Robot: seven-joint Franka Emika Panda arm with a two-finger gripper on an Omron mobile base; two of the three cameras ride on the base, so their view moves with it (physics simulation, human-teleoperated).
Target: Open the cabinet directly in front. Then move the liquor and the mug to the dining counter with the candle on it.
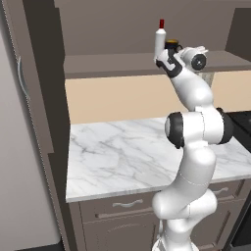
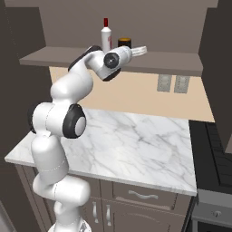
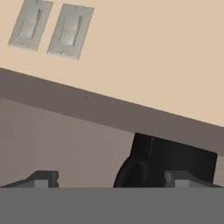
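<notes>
The cabinet (image 1: 112, 63) stands open, its door (image 1: 22, 93) swung out at the left. On its lowest shelf stands the liquor (image 1: 160, 39), a white bottle with a red cap, also visible in the right base view (image 2: 106, 38). The black mug (image 2: 124, 42) sits just right of the bottle. My gripper (image 2: 141, 50) is raised to shelf height right by the mug. In the hand view the gripper (image 3: 114, 180) is open, with the mug (image 3: 175, 159) close ahead, nearer the right fingertip (image 3: 189, 179). Nothing is held. The dining counter and the candle are out of view.
Below the shelf runs a marble worktop (image 1: 127, 152) with a beige backsplash (image 2: 136, 97) and two wall outlets (image 2: 174, 83). A dark stove (image 2: 217, 154) lies at the right. Drawer fronts with silver handles (image 2: 142, 195) sit under the worktop.
</notes>
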